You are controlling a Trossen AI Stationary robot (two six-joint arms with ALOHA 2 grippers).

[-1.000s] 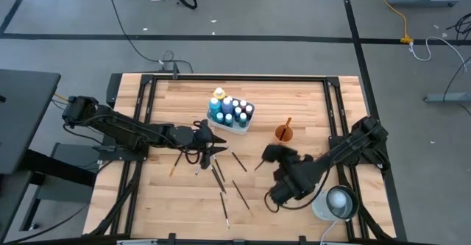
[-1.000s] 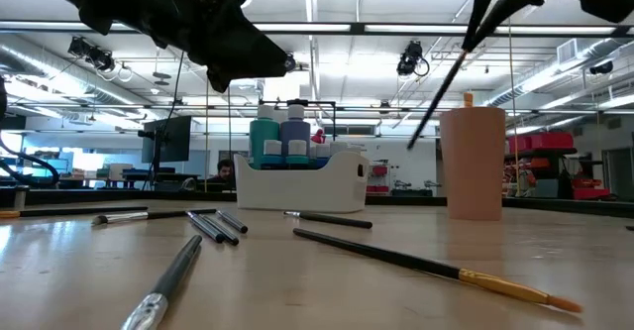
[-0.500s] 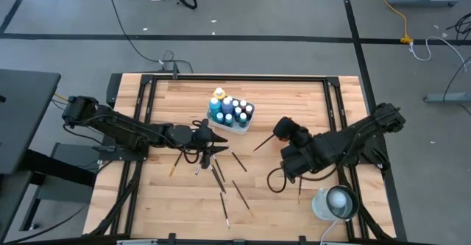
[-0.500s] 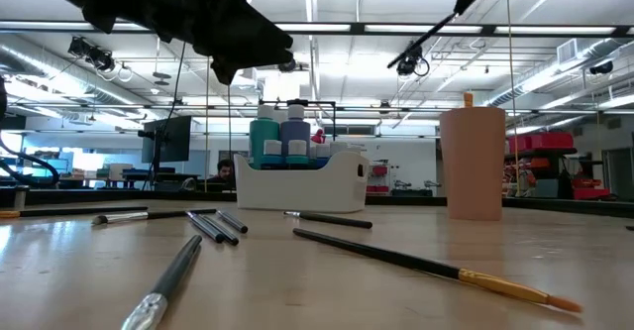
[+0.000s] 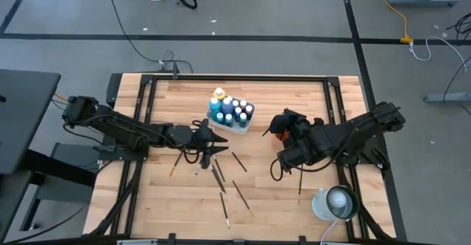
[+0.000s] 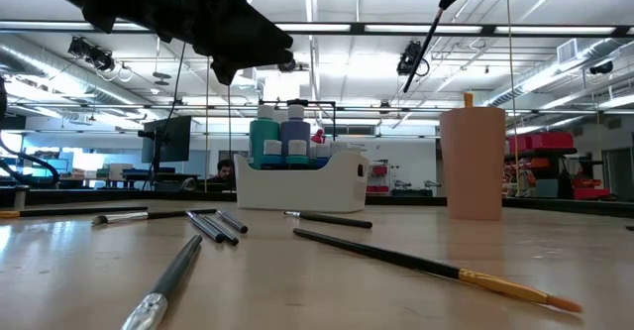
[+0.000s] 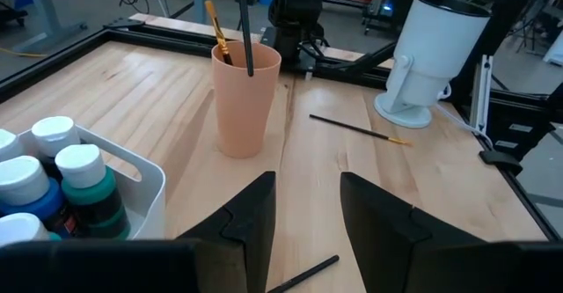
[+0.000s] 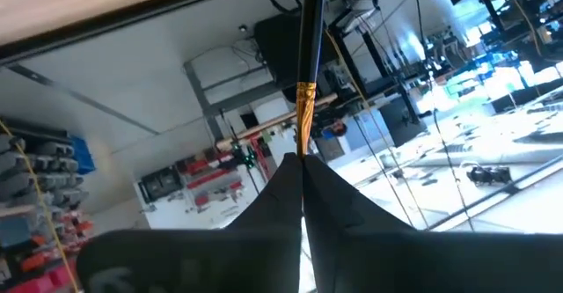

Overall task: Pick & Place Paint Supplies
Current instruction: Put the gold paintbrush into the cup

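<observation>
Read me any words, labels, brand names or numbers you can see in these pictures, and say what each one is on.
No text can be read in any view.
Paint bottles in the white tray: no label shows.
Orange cup: plain, no print.
White appliance beside the table: no marking shows.
Signs and screens in the room behind the table: too small and blurred to read.

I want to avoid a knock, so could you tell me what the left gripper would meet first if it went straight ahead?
Probably the orange-brown plastic cup, standing ahead of the open left gripper; depth is uncertain.
</observation>
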